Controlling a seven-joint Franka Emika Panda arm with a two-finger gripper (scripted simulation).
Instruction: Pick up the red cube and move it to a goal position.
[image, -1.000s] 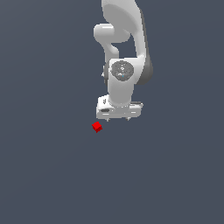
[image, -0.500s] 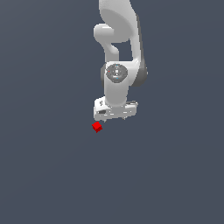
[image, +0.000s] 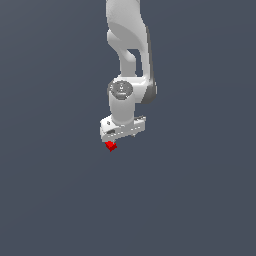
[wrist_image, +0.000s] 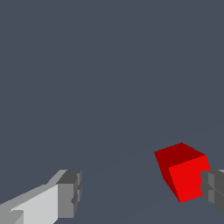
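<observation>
The red cube (image: 111, 145) is a tiny bright red block on the grey floor, partly covered by the white hand above it. In the wrist view the red cube (wrist_image: 183, 173) lies between the two fingers, close against one grey fingertip (wrist_image: 213, 189) and far from the other fingertip (wrist_image: 70, 192). My gripper (image: 119, 141) is open and holds nothing; in the wrist view the gripper (wrist_image: 142, 192) has its jaws wide apart, low around the cube. I cannot tell whether the near fingertip touches the cube.
The flat dark grey floor (image: 60, 200) spreads all around. The white arm (image: 127, 55) rises from the hand toward the top of the exterior view. No goal marker shows.
The hand has come down and shifted toward the exterior view's left, from beside and above the cube to right over it. The cube has not moved.
</observation>
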